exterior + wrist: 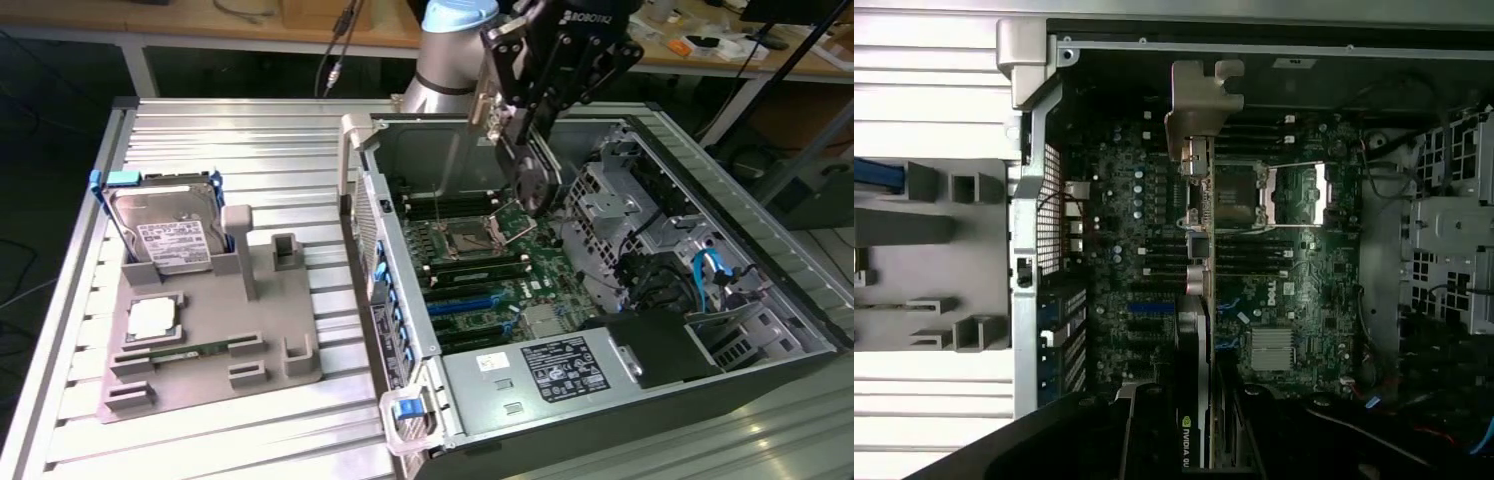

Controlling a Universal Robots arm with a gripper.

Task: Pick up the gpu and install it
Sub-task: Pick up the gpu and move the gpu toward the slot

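Holding the gpu (pixel 531 178) edge-on over the open computer case (pixel 358 215).
On the exterior view's left, a hard drive (pixel 167 235) stands upright in a grey fixture (pixel 267 330) on the slatted worktop (pixel 240 130), and a narrow green memory stick (pixel 187 349) lies in a slot near the fixture's front. Just beside it sits the case, its motherboard (pixel 487 270) bare. The hand (pixel 514 120) is clamped on the gpu's upper edge, and the card hangs above the processor socket (pixel 467 238). In the wrist view the gpu (pixel 1196 260) runs thin across the board, its silver bracket (pixel 1199 100) near the case's wall. Further right are the power supply (pixel 554 365) and drive cages (pixel 614 210).
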